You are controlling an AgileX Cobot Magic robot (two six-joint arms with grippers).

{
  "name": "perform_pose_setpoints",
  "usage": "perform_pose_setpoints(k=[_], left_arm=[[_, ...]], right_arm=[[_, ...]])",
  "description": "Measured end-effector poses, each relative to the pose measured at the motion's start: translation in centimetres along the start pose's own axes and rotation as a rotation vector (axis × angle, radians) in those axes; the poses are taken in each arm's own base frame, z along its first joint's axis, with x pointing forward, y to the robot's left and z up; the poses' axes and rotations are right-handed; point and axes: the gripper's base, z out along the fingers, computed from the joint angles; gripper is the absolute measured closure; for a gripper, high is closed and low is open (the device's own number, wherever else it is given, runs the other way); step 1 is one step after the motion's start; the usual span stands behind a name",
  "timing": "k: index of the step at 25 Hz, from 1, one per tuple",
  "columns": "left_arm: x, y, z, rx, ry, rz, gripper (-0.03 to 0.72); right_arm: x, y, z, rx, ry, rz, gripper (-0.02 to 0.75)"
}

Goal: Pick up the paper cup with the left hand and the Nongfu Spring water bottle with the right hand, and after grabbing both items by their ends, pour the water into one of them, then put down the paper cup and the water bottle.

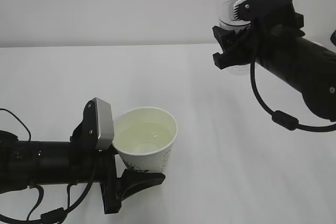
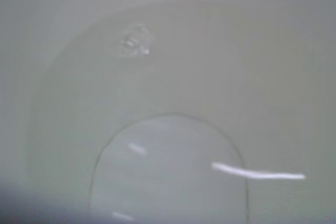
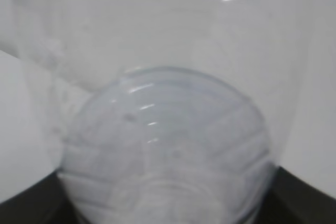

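The paper cup (image 1: 148,153) sits low at the left, upright, held at its lower part with my left gripper (image 1: 143,169) shut on it; one black finger (image 1: 144,179) wraps its near side. A pale pool of water (image 1: 148,134) lies inside. The left wrist view is filled by the cup's cream inside (image 2: 220,66) and the water (image 2: 168,177). At the upper right, my right gripper (image 1: 229,45) is shut on the Nongfu Spring water bottle (image 1: 229,15), held high; only clear plastic shows. Its ribbed body (image 3: 168,156) fills the right wrist view between dark fingers (image 3: 310,198).
A white table (image 1: 220,145) runs back to a pale wall (image 1: 105,3). A black cable (image 1: 278,115) loops below the right arm. The left arm's body (image 1: 47,163) lies low along the table's front left.
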Motion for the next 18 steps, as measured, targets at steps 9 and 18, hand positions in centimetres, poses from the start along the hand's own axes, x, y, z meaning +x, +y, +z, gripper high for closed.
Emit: perform_pose_setpoints(k=[9,18], left_arm=[[0.0,0.0,0.0,-0.002,0.000,-0.001,0.177],[0.0,0.0,0.0,-0.002,0.000,-0.001,0.177]], right_arm=[[2.0,-0.2,-1.2,0.061,0.037,0.053,0.230],[4.1,-0.4,-2.9,0.129,0.066,0.125,0.230]])
